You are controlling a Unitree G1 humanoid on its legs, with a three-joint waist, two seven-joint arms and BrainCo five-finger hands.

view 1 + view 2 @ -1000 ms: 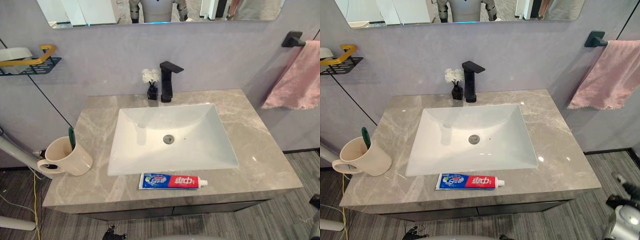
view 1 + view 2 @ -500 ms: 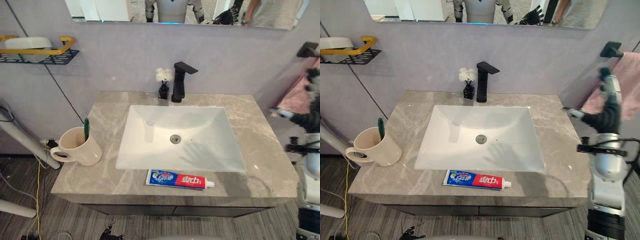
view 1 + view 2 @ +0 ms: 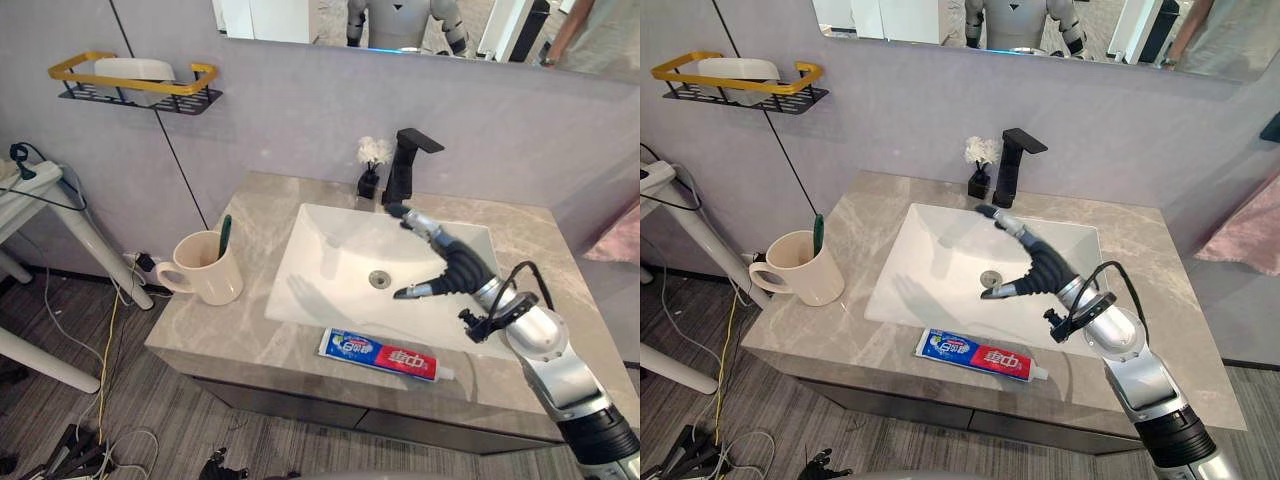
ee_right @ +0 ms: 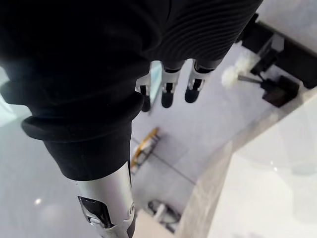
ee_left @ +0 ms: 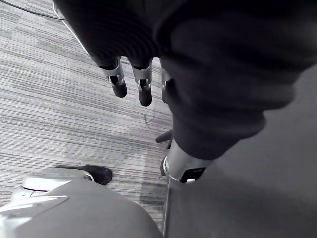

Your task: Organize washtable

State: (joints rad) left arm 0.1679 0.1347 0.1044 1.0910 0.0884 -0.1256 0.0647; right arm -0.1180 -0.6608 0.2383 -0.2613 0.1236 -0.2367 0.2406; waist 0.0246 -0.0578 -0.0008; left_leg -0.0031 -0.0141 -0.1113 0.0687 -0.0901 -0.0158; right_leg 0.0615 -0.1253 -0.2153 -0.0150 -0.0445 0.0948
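Observation:
A blue and red toothpaste tube (image 3: 385, 354) lies flat along the front edge of the grey marble counter (image 3: 530, 240), just before the white basin (image 3: 320, 270). A cream mug (image 3: 208, 270) with a green toothbrush (image 3: 224, 233) in it stands at the counter's left end. My right hand (image 3: 452, 268) hovers open above the basin, fingers spread towards the black faucet (image 3: 406, 166), a little behind the tube and holding nothing. In the right wrist view its fingers (image 4: 167, 93) are straight. My left hand (image 5: 131, 82) hangs open over the floor, holding nothing.
A small dark bottle with white flowers (image 3: 371, 165) stands left of the faucet. A black and yellow wall shelf (image 3: 135, 85) with a white soap is mounted at upper left. A pink towel (image 3: 615, 238) hangs at the right. White stand legs (image 3: 45, 215) are left of the counter.
The camera has shifted, so the whole scene sits further right. My right hand has swung in from the counter's right side to above the basin. Tube and mug have not moved.

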